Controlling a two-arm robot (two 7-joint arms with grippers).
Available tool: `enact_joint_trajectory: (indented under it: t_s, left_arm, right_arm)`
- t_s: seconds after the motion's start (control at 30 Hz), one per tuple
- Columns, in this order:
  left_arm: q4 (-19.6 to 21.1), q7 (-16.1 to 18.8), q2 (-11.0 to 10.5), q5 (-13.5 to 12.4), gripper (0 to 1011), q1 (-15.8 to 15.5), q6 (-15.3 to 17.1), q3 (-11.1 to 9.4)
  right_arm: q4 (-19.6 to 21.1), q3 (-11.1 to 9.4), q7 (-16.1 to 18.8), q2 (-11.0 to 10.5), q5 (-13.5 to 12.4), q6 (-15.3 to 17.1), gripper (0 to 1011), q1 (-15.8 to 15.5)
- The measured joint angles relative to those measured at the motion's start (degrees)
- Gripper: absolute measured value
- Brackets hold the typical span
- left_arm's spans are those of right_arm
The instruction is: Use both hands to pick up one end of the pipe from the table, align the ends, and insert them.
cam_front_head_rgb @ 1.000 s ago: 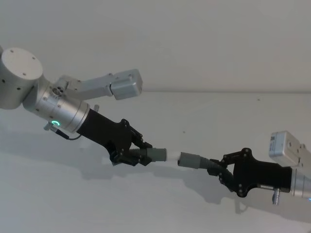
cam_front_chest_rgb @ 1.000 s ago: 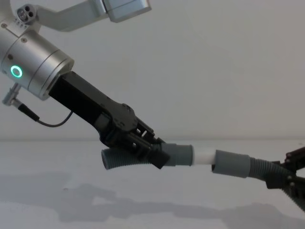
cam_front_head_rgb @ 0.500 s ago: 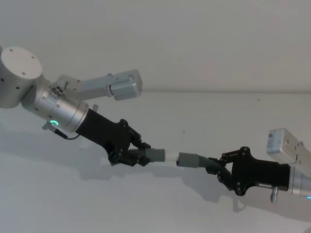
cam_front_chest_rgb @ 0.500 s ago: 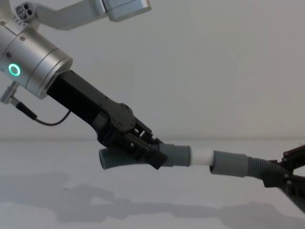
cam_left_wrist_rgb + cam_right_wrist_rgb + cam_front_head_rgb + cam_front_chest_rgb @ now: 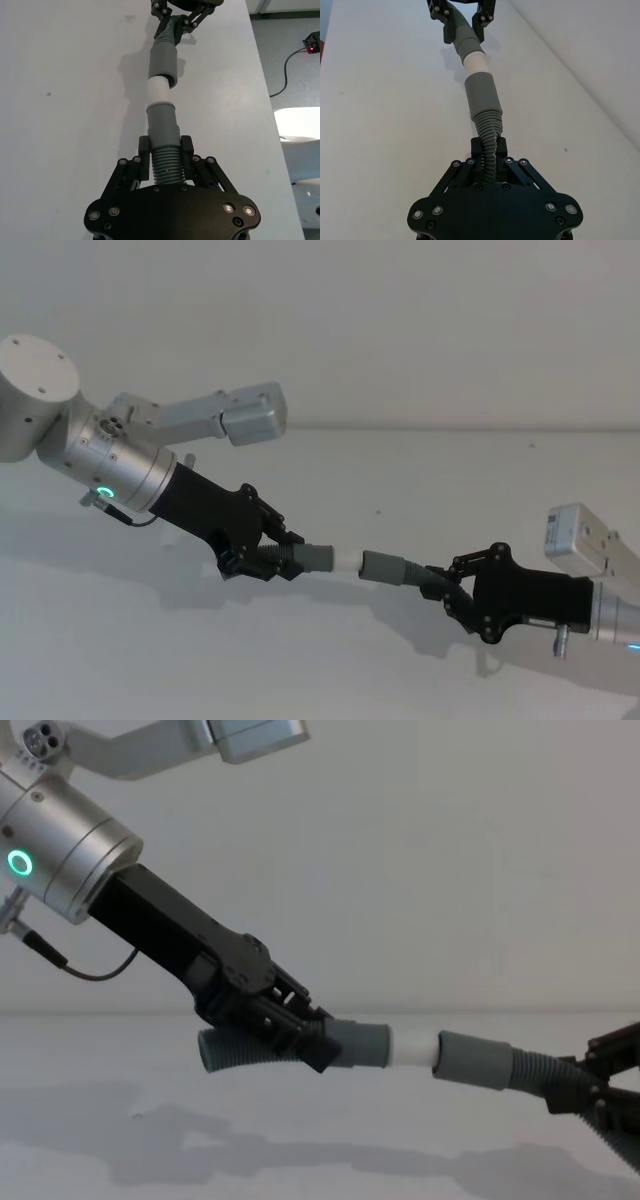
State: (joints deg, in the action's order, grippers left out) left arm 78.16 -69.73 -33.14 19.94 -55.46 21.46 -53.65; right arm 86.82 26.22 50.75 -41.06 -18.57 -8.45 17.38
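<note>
Left gripper [image 5: 268, 558] reaching in from upper left on silver wrist [image 5: 125, 472] with green ring light [image 5: 101, 492], jaws pinching ribbed body of short hose piece [image 5: 290, 1047]. Holding it above the table [image 5: 330, 670], smooth cuff [image 5: 317, 558] and white tip [image 5: 412, 1048] pointing right. Meeting, at centre, the socket mouth [image 5: 474, 1060] of long hose piece [image 5: 405, 573]; white tip reaching the mouth, most of it still showing. Right gripper [image 5: 452, 584] coming in low from right, jaws pinching long piece's ribbed section just behind socket. Both pieces hanging clear of table, nearly in line.
</note>
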Motion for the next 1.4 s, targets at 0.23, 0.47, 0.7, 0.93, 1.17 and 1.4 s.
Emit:
enact_joint_trajectory:
  t_s: [0.23, 0.47, 0.7, 0.93, 1.17, 1.4]
  left_arm:
    - [0.17, 0.41, -0.39, 0.23, 346, -0.06, 0.08, -0.12]
    - [0.2, 0.71, -0.63, 0.6, 346, -0.11, 0.07, -0.26]
    - [0.17, 0.87, -0.67, 0.95, 346, -0.21, -0.16, -0.41]
    - [0.24, 1.1, -0.82, 1.31, 346, -0.25, -0.3, -0.69]
    - [0.62, 1.44, -1.13, 1.62, 346, -0.29, -0.23, -0.91]
    - [1.04, 1.78, -1.48, 1.95, 346, -0.32, 0.03, -1.11]
  right_arm:
    - [0.09, 0.47, 0.01, -0.25, -0.12, 0.12, 134, 0.22]
    - [0.22, 0.83, 0.09, -0.5, -0.33, 0.21, 134, 0.4]
    - [0.27, 1.2, 0.11, -0.67, -0.54, 0.25, 134, 0.6]
    - [0.29, 1.52, 0.03, -0.78, -0.77, 0.43, 134, 0.83]
    - [0.23, 1.83, -0.18, -0.82, -1.11, 0.77, 134, 1.11]
    - [0.01, 2.09, -0.31, -0.82, -1.48, 0.99, 134, 1.45]
